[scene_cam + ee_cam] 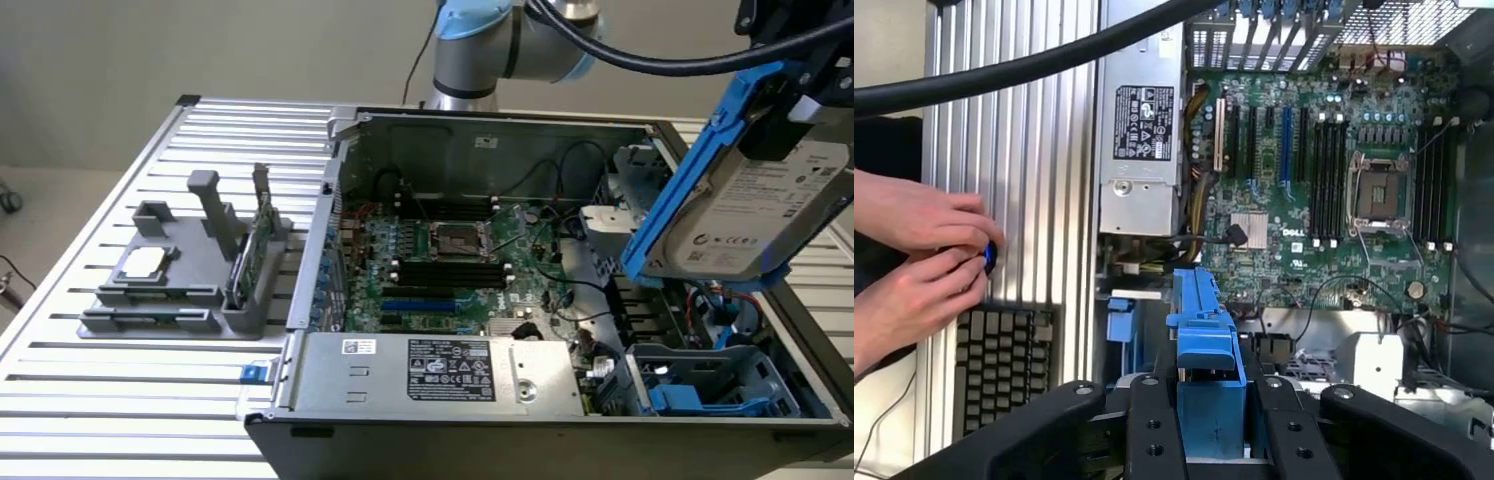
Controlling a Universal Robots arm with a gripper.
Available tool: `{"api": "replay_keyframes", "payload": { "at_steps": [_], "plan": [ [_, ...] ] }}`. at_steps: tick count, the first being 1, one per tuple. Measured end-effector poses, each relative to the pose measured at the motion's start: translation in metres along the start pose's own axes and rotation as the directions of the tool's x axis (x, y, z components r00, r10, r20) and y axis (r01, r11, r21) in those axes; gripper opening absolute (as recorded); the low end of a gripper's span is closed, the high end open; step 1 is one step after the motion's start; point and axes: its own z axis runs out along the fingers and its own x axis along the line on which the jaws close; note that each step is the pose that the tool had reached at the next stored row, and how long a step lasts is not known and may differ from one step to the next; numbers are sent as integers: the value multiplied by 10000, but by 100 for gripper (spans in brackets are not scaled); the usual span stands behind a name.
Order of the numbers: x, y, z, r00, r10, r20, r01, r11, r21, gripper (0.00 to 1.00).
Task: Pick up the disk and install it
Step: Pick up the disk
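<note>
The tabletop carries the open case. Above the case's blue bays hangs the disk, tilted, label outward, pinched by the hand across its carrier. It looks dense, rigid and shock-sensitive (the plastic probably flexes), so the carrier rails seem the safest hold.

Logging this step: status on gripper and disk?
Gripper shut on disk. Disk tilted in air over open computer case, not seated. Hands outside case, by keyboard.

My arm upright at far side in exterior view; my gripper aloft, pointing down, fingers pressed on both flanks of disk, gripping it.
</note>
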Motion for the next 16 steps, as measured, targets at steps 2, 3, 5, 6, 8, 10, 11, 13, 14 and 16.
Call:
{"api": "replay_keyframes", "payload": {
  "at_steps": [2,3,5,6,8,10,11,13,14,16],
  "plan": [
    [67,-33,9,10000,0,-1,0,10000,0,33],
    [103,-51,18,10000,0,2,0,10000,0,33],
    [169,-88,38,10000,0,1,0,10000,0,33],
    [201,-107,53,10000,0,1,0,10000,0,33],
    [259,-144,88,10000,0,0,0,10000,1,33],
    [311,-180,123,10000,0,1,0,10000,1,33],
    [335,-201,142,10000,0,1,0,10000,1,33],
    [364,-236,179,10000,0,3,0,10000,2,33],
    [370,-248,195,10000,0,2,0,10000,2,33],
    [370,-258,228,10000,0,2,0,10000,1,33]
  ]
}}
